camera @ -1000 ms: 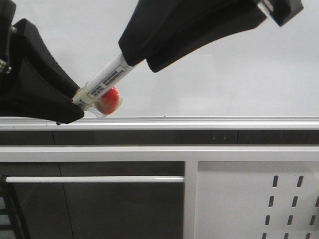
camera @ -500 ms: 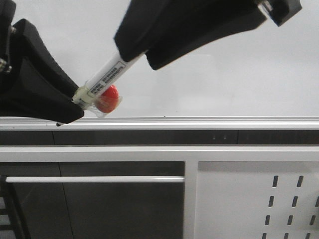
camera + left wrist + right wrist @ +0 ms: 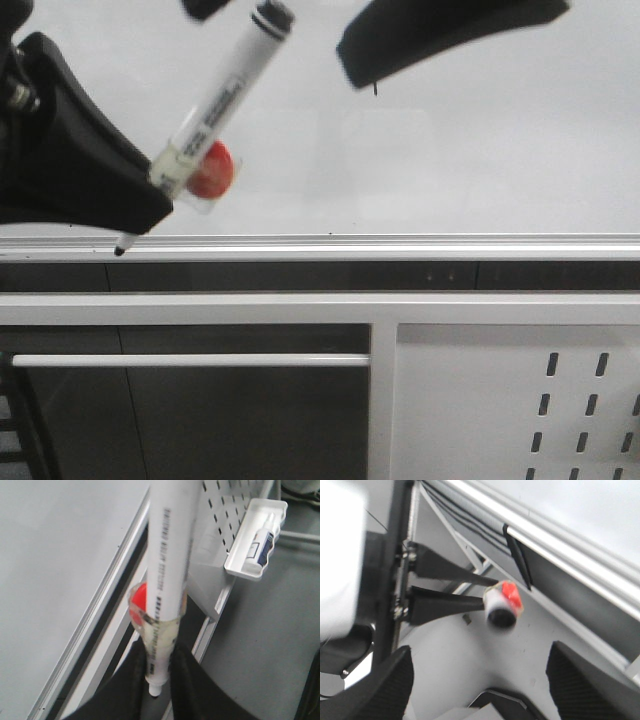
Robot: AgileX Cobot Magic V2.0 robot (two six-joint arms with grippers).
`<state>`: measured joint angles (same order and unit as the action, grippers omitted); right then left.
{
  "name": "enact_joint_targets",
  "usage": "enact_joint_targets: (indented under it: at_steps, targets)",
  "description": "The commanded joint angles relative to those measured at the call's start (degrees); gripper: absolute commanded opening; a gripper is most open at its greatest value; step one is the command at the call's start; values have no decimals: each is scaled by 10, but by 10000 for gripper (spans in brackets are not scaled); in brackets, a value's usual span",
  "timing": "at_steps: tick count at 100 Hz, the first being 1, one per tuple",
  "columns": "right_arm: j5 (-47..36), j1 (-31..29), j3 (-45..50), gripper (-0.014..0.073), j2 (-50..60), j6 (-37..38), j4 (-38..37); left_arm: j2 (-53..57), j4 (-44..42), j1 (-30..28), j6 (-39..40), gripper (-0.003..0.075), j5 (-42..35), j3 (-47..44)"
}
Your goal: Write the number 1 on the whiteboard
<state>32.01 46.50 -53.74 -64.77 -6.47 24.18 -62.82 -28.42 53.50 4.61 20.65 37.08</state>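
Note:
My left gripper [image 3: 125, 215] is shut on the lower end of a white marker pen [image 3: 222, 95]. The pen has a red blob [image 3: 212, 170] taped to it. Its black tip [image 3: 120, 250] is at the silver edge rail [image 3: 400, 245] of the whiteboard [image 3: 470, 160]. My right gripper [image 3: 268, 38] is open, with its fingers spread to either side of the pen's top end and not touching it. In the left wrist view the fingers [image 3: 132, 680] clamp the pen [image 3: 167, 555]. In the right wrist view the pen's end [image 3: 501, 614] faces the open gripper [image 3: 487, 685]. The lower end of a thin black upright stroke shows on the board.
Below the rail is a white frame with a slotted metal panel [image 3: 560, 400]. A small white tray [image 3: 255, 540] holding another marker hangs on the slotted panel [image 3: 222, 510]. A tiny black speck [image 3: 376, 88] is on the board.
My right gripper has opened, let go of the pen and lifted up. The pen now stands steeper in my left gripper, its top end free.

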Motion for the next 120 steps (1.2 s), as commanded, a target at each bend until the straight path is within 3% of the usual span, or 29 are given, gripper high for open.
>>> enact_joint_targets:
  at_steps: [1, 25, 54, 64, 84, 101, 120]
  targets:
    - [-35, -3, -19, 503, 33, -3, -12, 8, -22, -15, 82, -18, -61, 20]
    - [-5, -3, -19, 503, 64, -3, -35, 8, -25, -49, 188, -18, -161, 18]
    - [35, -3, -19, 489, 84, 32, -96, 19, -2, -49, 207, -18, -214, 4]
    - [69, -3, -19, 372, 102, 60, -138, 34, 2, -49, 207, -18, -216, -8]
    - [120, -3, -17, -79, 147, 106, -197, 70, 15, -57, 208, -18, -219, -20]
    - [101, -3, 9, -77, 221, 122, -245, 93, 23, -80, 208, -18, -243, -43]
    - [66, -3, 87, -77, 345, 211, -360, 108, 39, -120, 208, -18, -304, -71]
